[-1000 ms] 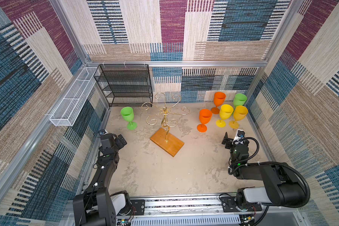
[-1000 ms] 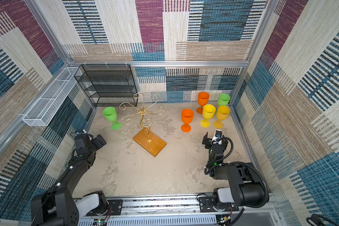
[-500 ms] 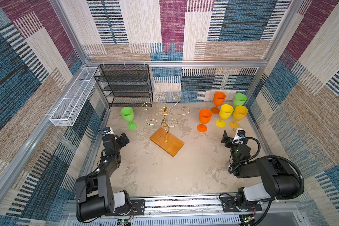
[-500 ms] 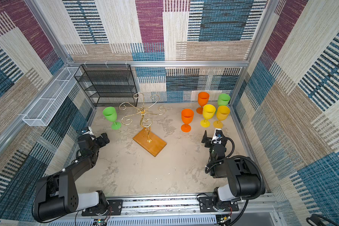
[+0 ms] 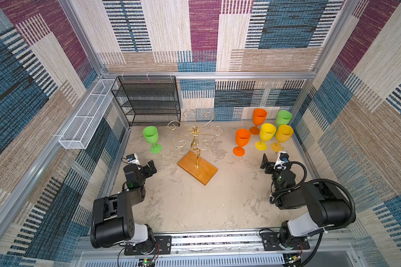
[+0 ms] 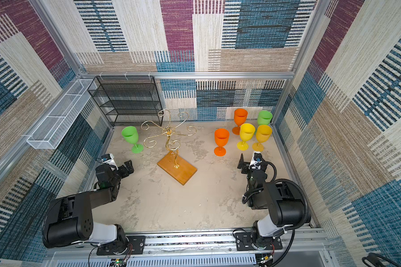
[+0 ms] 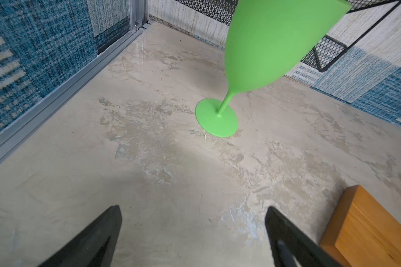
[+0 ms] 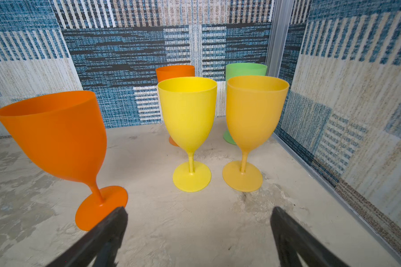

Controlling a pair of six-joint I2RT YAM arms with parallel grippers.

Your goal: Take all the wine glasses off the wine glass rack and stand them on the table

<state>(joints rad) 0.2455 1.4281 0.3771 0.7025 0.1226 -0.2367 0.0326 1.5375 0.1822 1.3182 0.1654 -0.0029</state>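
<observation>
Your wine glass rack (image 5: 201,171) stands bare in the middle, green wine glass (image 5: 151,136) upright beside it, so left gripper (image 7: 193,209) and right gripper (image 8: 198,210) gape wide, holding nothing, with no glass hung yet.

The floor (image 5: 194,208) in front of the wine glass rack (image 5: 204,172) is open, with wide room to come in from the near side. On the left the green glass (image 5: 151,136) stands near the rack's scroll arms, with a narrow lane between them. The black mesh shelf (image 5: 148,101) closes the back. On the right the five glasses (image 5: 266,131) stand close together by the side wall, well apart from the rack.
</observation>
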